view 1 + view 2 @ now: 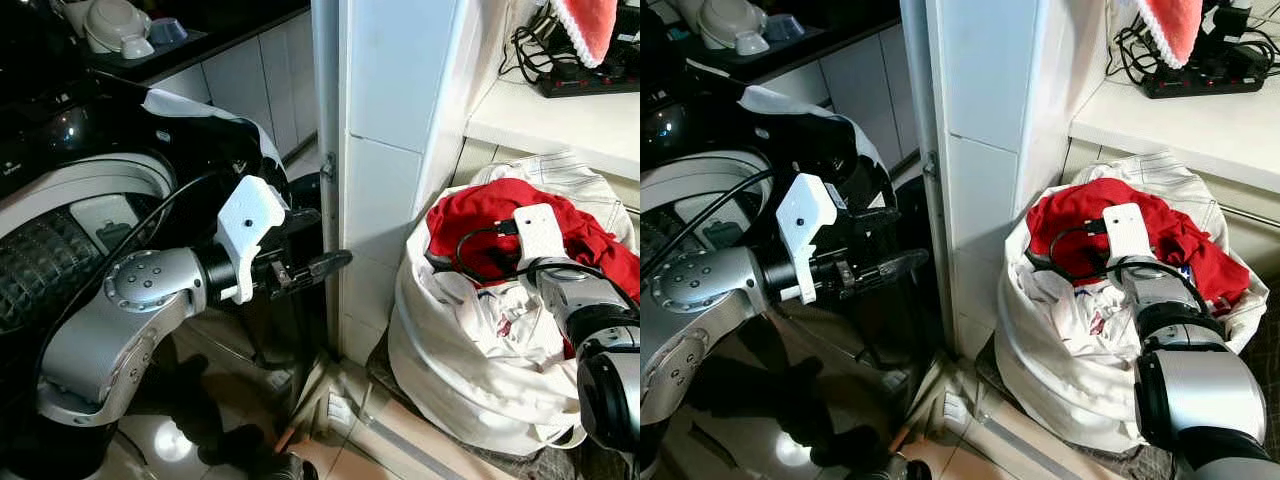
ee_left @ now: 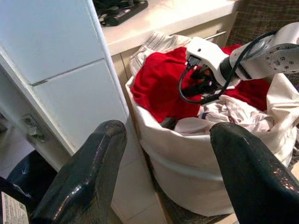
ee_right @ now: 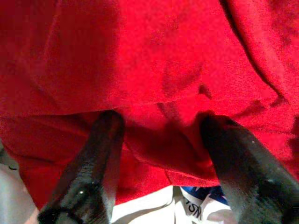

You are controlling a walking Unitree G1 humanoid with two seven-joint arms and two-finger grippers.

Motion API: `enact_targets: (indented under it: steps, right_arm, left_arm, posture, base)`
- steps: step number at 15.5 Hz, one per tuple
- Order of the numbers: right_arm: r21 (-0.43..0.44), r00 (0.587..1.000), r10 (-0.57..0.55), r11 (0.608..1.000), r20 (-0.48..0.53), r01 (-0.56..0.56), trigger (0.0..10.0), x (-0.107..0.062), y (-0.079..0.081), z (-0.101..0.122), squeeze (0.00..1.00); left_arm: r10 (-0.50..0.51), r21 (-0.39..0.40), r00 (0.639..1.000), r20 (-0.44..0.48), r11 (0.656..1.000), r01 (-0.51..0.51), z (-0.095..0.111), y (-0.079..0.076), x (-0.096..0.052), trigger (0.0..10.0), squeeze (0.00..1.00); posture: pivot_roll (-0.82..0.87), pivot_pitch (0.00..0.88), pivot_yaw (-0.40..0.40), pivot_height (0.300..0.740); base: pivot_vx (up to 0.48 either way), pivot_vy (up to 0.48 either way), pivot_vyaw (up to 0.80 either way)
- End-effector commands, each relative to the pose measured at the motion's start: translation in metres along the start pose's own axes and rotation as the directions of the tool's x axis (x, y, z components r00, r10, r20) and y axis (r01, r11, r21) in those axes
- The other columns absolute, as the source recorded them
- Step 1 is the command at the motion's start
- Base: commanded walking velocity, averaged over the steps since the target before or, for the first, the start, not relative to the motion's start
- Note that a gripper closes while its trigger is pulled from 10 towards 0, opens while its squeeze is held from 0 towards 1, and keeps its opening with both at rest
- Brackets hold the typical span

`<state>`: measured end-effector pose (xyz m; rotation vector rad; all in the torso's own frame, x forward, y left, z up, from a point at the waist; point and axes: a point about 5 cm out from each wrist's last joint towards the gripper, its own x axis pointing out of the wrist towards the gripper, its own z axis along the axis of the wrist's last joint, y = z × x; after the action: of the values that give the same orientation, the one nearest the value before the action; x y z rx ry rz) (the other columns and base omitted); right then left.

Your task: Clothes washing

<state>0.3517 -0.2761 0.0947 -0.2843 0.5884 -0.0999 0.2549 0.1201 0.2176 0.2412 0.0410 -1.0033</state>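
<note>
White tiled pillar [image 1: 385,150] w/ white cabinets [image 1: 255,75] behind, shelf [image 1: 560,120] w/ power strip [image 1: 590,78], glossy floor [image 1: 180,440].

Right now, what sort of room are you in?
Probably a laundry corner of a home kitchen. A white laundry bag of clothes, a red garment on top, sits under a counter; a dark round-fronted machine, likely the washer, stands to the left, with white cabinets behind.

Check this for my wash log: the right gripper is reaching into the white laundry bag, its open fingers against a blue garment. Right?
Not quite: the garment is red, not blue, as the right wrist view shows. The right gripper is indeed in the white laundry bag, fingers open.
</note>
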Motion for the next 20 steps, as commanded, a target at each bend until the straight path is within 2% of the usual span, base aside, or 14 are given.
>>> enact_targets:
  steps: [1,11,17,19,20]
  right_arm:
    - [0.021,1.0,-0.004,1.0,-0.016,0.005,0.0,0.0,0.0,-0.006,0.0]
    - [0.067,1.0,-0.014,0.998,0.015,0.013,0.0,-0.001,-0.004,-0.001,0.0]
    - [0.166,0.984,0.009,0.985,0.18,-0.039,0.0,-0.008,-0.023,0.031,0.0]
    - [0.176,0.954,0.045,0.979,0.296,-0.101,0.0,-0.019,-0.037,0.051,0.0]
    - [0.168,0.946,0.055,0.979,0.32,-0.114,0.0,-0.024,-0.04,0.056,0.0]
  left_arm:
    - [-0.02,0.007,1.0,0.0,1.0,0.02,0.003,-0.002,-0.002,10.0,0.0]
    - [-0.03,0.004,1.0,0.006,1.0,0.03,0.003,-0.002,0.001,10.0,0.0]
    - [0.055,0.012,0.995,0.086,0.998,-0.057,0.003,0.013,0.02,10.0,0.0]
    - [0.123,0.014,0.98,0.158,0.992,-0.126,0.01,0.021,0.031,10.0,0.0]
    - [0.134,0.018,0.976,0.174,0.99,-0.139,0.012,0.022,0.032,10.0,0.0]
  posture:
    - [0.24,0.0,0.102,0.74]
    - [0.22,0.0,0.099,0.74]
    - [0.1,0.0,0.105,0.74]
    - [0.04,0.0,0.109,0.74]
    - [0.04,0.0,0.109,0.74]
  base:
    - [0.0,0.0,0.0]
    - [0.0,0.0,0.0]
    - [0.0,0.0,0.0]
    - [0.0,0.0,0.0]
    - [0.0,0.0,0.0]
